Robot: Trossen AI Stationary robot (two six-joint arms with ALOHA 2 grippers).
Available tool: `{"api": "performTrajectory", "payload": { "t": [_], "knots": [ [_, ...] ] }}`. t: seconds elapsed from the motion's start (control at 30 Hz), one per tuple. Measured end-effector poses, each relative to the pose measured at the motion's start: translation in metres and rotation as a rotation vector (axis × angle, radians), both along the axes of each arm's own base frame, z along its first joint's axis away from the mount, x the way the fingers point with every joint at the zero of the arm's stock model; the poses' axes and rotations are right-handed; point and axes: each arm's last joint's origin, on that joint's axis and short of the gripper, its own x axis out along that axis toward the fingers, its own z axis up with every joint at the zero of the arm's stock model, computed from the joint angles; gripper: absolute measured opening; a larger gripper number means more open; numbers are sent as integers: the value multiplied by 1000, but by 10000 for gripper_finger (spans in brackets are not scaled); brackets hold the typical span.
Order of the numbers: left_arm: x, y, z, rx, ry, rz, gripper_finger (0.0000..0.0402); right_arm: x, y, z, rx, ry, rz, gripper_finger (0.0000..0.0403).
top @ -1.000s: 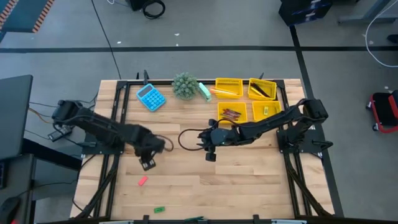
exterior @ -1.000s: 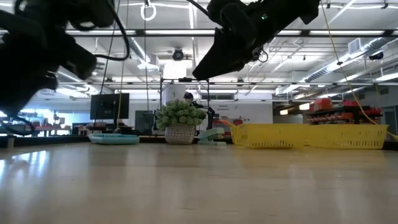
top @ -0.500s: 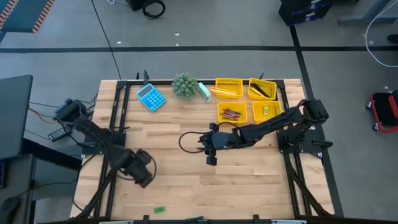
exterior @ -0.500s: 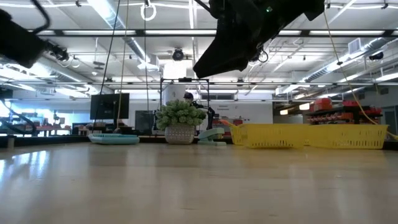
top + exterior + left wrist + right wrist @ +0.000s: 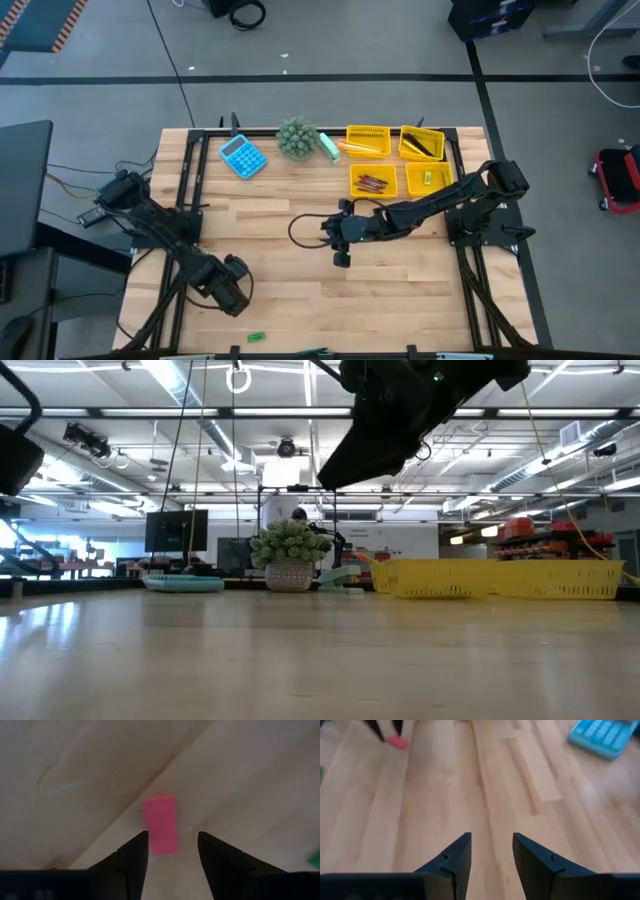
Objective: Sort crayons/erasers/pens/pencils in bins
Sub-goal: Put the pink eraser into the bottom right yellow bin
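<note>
The left gripper (image 5: 172, 851) has swung down to the desk's seven o'clock corner, jaws spread empty astride the pink eraser (image 5: 161, 824), ready to grab it.

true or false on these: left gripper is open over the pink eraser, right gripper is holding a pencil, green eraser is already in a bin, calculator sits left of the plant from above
1. The left gripper is open over the pink eraser. True.
2. The right gripper holds a pencil. False: its fingers are open with only bare table between them.
3. The green eraser is in a bin. False: it lies on the table near the front edge, far from the yellow bins.
4. The blue calculator sits left of the plant in the high view. True.
</note>
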Motion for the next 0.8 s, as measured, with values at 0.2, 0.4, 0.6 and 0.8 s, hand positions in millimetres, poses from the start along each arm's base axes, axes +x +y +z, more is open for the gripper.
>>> {"api": "performTrajectory", "payload": {
  "t": [0.2,0.4,0.6,0.8],
  "knots": [
    [1,3,-8,32,54,11,211,-8,14,-5,1,65,40,149],
    [4,2,-9,20,40,9,228,-10,23,-5,0,67,67,149],
    [5,0,-19,40,83,-2,211,-11,24,-6,8,78,62,149],
    [6,2,-19,42,91,-38,169,-12,23,-6,10,85,57,149]
  ]
}}
